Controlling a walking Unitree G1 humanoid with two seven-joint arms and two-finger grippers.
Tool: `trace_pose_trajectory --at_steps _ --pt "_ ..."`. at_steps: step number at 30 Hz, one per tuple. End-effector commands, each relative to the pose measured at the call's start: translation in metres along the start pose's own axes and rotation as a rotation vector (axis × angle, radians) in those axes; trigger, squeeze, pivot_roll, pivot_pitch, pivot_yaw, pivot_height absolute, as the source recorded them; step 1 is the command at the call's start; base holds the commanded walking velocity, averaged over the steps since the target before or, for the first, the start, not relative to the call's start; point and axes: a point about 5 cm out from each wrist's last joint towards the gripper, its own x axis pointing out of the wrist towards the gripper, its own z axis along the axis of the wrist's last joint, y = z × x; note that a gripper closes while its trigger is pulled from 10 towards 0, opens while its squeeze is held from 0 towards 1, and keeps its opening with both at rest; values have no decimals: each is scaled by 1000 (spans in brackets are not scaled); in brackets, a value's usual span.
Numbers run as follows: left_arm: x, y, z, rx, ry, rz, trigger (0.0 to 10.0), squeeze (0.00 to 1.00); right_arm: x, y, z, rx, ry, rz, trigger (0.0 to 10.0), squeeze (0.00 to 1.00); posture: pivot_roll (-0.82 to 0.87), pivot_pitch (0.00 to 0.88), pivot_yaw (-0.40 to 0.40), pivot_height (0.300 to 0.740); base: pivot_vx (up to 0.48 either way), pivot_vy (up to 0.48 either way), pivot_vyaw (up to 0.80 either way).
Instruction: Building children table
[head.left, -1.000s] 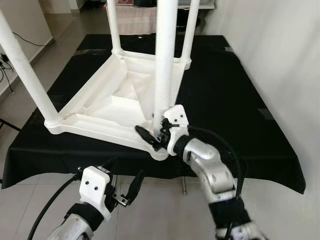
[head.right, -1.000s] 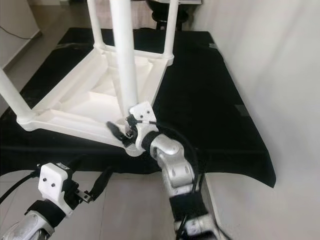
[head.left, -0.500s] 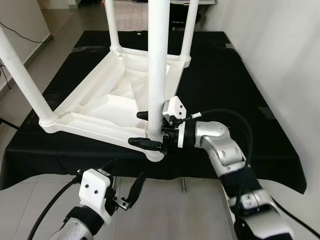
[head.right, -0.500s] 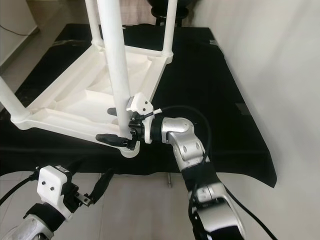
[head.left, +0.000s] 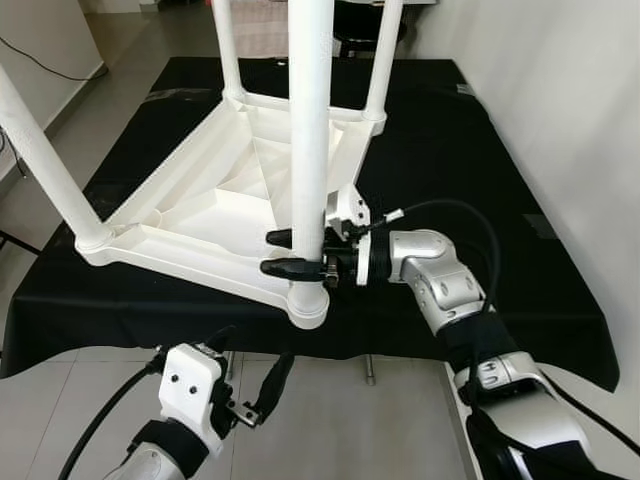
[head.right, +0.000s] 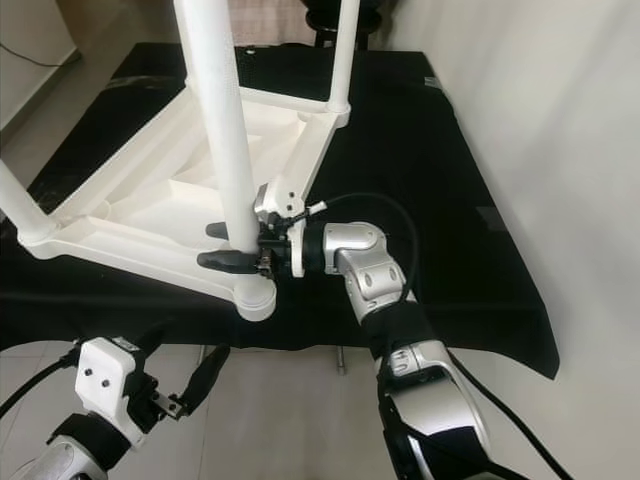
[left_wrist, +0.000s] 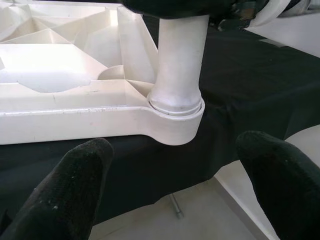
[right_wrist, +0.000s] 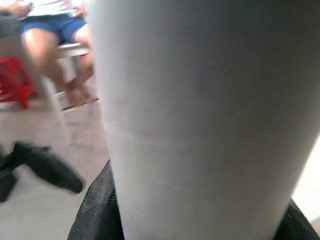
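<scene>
The right gripper (head.left: 293, 254) clamps its fingers around the near white plastic leg (head.left: 308, 130) of the upturned white children's table (head.left: 205, 215); the left gripper (head.left: 250, 372) hangs below, fingers wide.

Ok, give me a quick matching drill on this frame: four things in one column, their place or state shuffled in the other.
Things:
1. right gripper
2. left gripper
3. upturned white plastic table top
4. nearest white plastic leg

States:
A. lying on the black cloth
B. open, low over the floor in front of the cloth
C. standing upright in the near corner socket
D. closed around the leg just above its socket

Pairs: 1-D, 2-B, 3-A, 4-C
</scene>
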Motion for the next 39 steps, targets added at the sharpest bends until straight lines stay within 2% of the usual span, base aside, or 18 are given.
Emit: trace_pose_trajectory --at_steps 1,2,3,4,5,7,8,15,16,18,19,21,22,28,29,31,32,39 --pt "-2 -2 -2 1 15 -14 10000 0 1 0 -2 -6 4 -68 0 0 15 187 -47 740 0 0 0" --pt "-1 -2 -2 1 14 -15 10000 0 -2 1 -5 5 -6 -186 0 0 12 186 -53 740 0 0 0" --pt "-1 -2 -2 1 14 -15 10000 0 -2 1 -5 5 -6 -186 0 0 12 186 -53 740 0 0 0" --pt "0 -2 -2 1 12 -14 10000 0 -5 4 -11 36 -5 -376 0 0 3 185 -58 740 0 0 0" --pt "0 0 -2 4 9 -10 10000 0 -19 13 -26 39 82 -847 0 0 -6 183 -58 740 0 0 0" --pt "1 1 -2 4 8 -9 10000 0 -25 15 -29 33 107 -959 0 0 -6 183 -58 740 0 0 0" --pt "2 2 -2 6 5 -8 10000 0 -19 33 -32 47 103 -957 0 0 -8 181 -47 740 0 0 0" --pt "6 4 -4 8 4 -10 10000 0 4 53 -38 80 65 -834 0 0 -11 153 -46 740 0 0 0" --pt "7 5 -5 8 4 -11 10000 0 7 48 -38 80 68 -814 2353 0 -14 149 -50 740 0 0 0" --pt "8 5 -5 8 3 -11 10000 0 8 45 -39 80 71 -805 2353 0 -14 148 -50 740 0 0 0" --pt "8 5 -5 9 0 -6 10000 0 11 43 -38 75 71 -761 10000 0 -16 147 -50 740 0 0 0" --pt "8 5 -5 10 -2 0 10000 0 16 42 -36 92 41 -681 10000 0 -15 145 -52 740 0 0 0" --pt "8 5 -5 10 -4 4 10000 0 19 40 -31 94 4 -598 10000 1000 -14 146 -51 740 0 0 0" --pt "8 3 -4 6 -6 -1 10000 0 27 43 -10 54 -40 -329 10000 1000 -9 155 -45 740 0 0 0" --pt "8 3 -4 4 -6 -4 10000 0 26 42 -7 -25 -4 -191 10000 1000 -7 159 -45 740 0 0 0" --pt "8 2 -4 4 -6 -4 10000 0 25 42 -8 -56 15 -139 10000 1000 -7 159 -45 740 0 0 0" --pt "8 2 -3 3 -6 -5 10000 0 24 40 -10 -81 39 -90 10000 0 -3 160 -48 740 0 0 0" --pt "5 0 -2 4 -7 -4 10000 0 20 28 -10 -64 74 89 10000 0 14 179 -54 740 0 0 0"
